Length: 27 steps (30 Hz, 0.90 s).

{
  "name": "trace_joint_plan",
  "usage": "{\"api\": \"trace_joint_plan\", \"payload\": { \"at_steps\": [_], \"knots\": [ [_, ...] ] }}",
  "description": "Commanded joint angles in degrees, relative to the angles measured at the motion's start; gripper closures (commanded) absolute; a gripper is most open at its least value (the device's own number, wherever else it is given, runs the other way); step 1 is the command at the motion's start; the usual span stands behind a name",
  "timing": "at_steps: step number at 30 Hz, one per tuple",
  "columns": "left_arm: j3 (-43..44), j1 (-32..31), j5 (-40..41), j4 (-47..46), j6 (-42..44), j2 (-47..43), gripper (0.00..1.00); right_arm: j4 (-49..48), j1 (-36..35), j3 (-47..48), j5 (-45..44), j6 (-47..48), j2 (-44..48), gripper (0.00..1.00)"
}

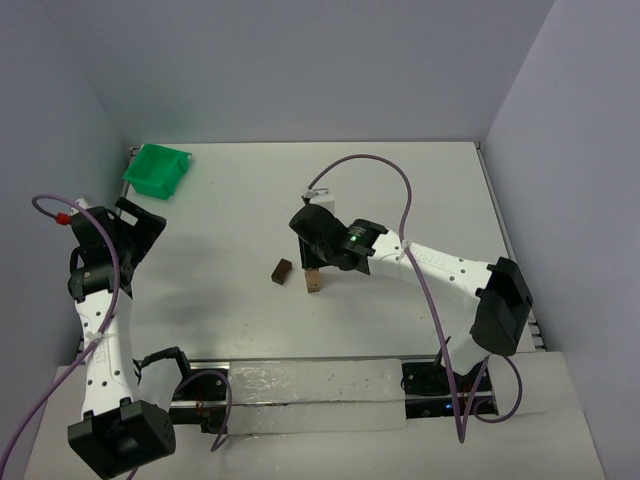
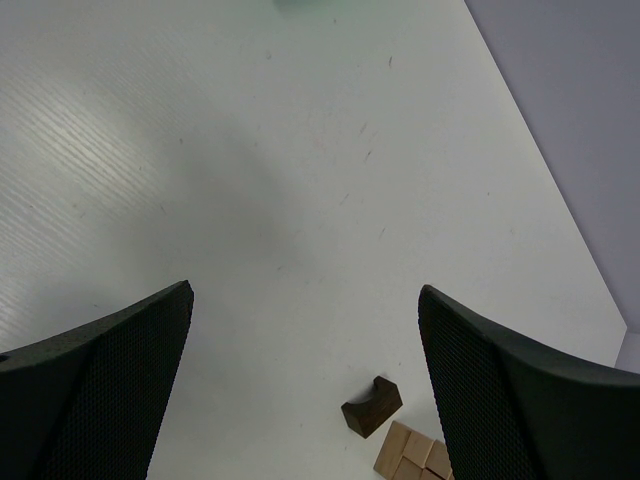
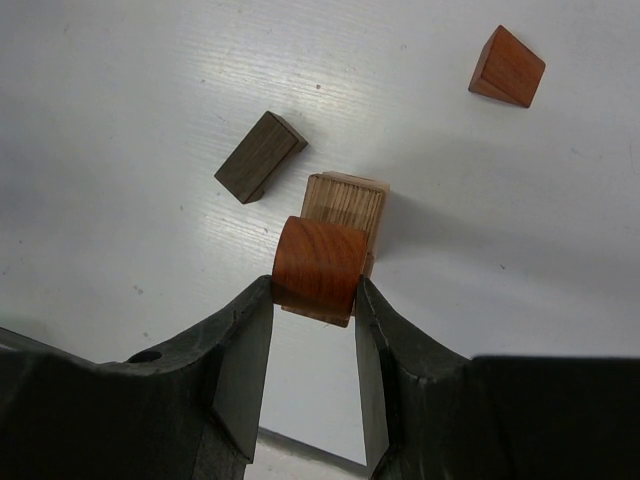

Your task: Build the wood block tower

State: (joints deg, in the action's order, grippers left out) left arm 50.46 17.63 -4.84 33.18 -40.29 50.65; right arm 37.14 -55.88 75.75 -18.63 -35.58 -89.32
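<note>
Left gripper (image 2: 305,290) is just hanging there with its fingers spread wide and nothing between them, only bare white table (image 2: 200,150) under it. From above, the green bin (image 1: 157,170) sits a bit beyond it, toward the far left corner, well apart from the blocks. In the left wrist view a dark brown cuboid (image 2: 371,405) lies flat, low down near that gripper's right finger, and the tan tower (image 2: 413,452) is just beside it, cut off at the edge. Over at the right gripper (image 3: 313,285), the jaws are clamped on a reddish-brown block (image 3: 318,262) with a rounded face, one finger pressed on each side. The tower (image 3: 345,205) is directly ahead of those fingertips, right under and behind the held block. The two overlap in the wrist view, but I honestly can't tell whether the block is resting on the tan stack or hovering a hair above it. The dark cuboid lies ahead and to the left of the right gripper, close to the tower but not touching it. A reddish-brown wedge (image 3: 507,67) lies farther ahead and off to the right, on its own.
</note>
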Motion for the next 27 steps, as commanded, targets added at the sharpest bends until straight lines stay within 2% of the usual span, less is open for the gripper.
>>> {"api": "trace_joint_plan", "payload": {
  "at_steps": [1, 27],
  "knots": [
    [0.2, 0.3, -0.9, -2.3, -0.6, -0.9, 0.01, -1.6, 0.9, 0.3, -0.6, 0.8, -0.1, 0.85],
    [-0.4, 0.3, -1.2, -2.9, -0.7, -1.2, 0.01, -1.4, 1.4, 2.1, 0.5, 1.3, -1.9, 0.73]
  ]
}}
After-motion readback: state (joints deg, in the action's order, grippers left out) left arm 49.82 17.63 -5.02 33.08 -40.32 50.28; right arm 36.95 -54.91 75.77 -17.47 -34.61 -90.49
